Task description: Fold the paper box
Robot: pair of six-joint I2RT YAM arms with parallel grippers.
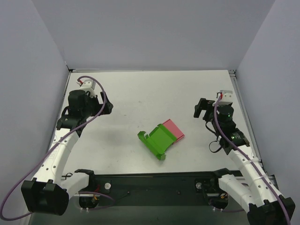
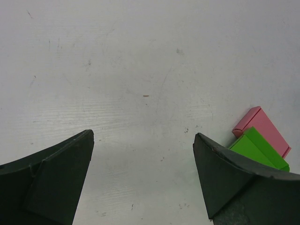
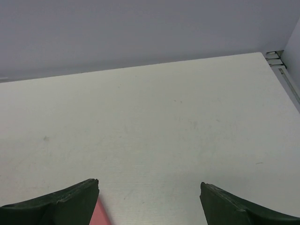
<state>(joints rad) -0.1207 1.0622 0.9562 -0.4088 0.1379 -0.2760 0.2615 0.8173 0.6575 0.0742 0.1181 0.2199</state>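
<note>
Against the near-left edge of the pink box [image 1: 175,130], flat on the table [image 1: 140,93]: paper box [image 1: 158,140], bright green, flaps open, touching the pink one. Well left of the pink box: left gripper [image 1: 108,107], spread wide, holding nothing, above bare table. Well right of the pink box: right gripper [image 1: 201,108], likewise spread wide, empty, apart from both boxes.

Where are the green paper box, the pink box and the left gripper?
green paper box [image 1: 158,140], top external view, middle of its flat panel.
pink box [image 1: 174,129], top external view, exposed top face.
left gripper [image 2: 144,136], left wrist view, midway between its open fingertips.
</note>
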